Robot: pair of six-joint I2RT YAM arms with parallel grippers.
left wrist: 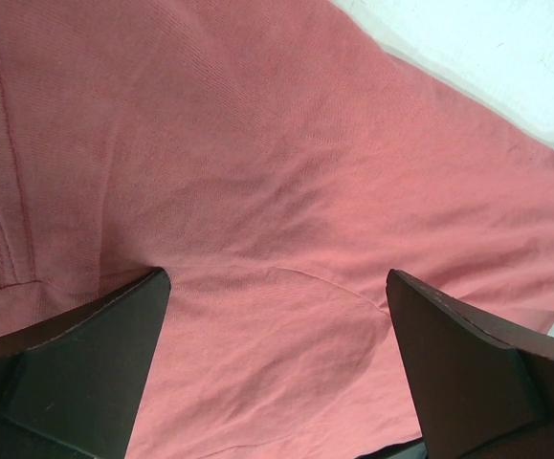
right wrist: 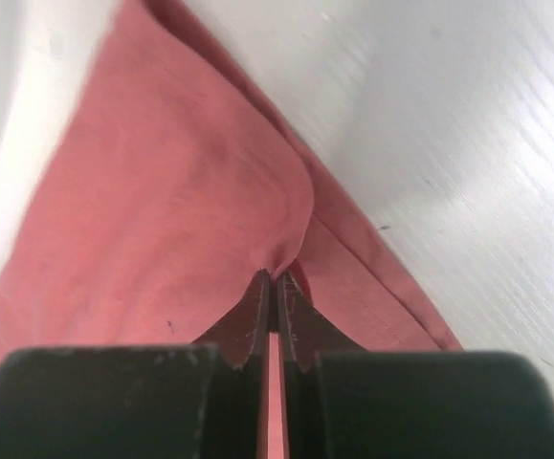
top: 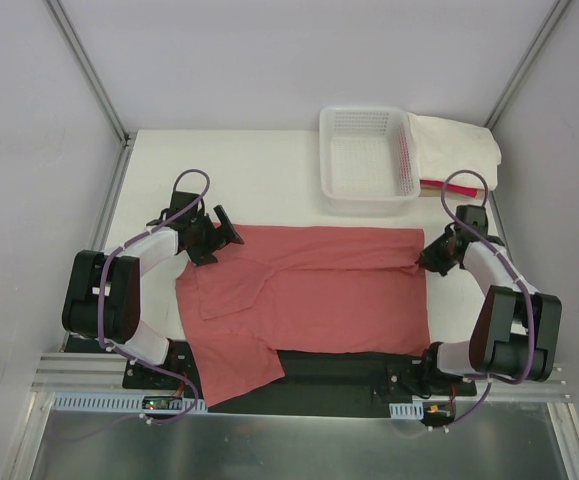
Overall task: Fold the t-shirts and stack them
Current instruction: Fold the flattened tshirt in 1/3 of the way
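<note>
The salmon shirt (top: 309,295) is soft, light and limp. My right gripper (right wrist: 274,279) pinches its far right corner. My left gripper (left wrist: 277,275) gapes wide over the far left corner, where I'd grab.

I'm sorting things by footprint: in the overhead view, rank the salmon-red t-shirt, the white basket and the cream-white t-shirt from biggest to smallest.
1. salmon-red t-shirt, by far the largest.
2. white basket.
3. cream-white t-shirt, folded; the basket covers its edge, so this is less sure.
</note>
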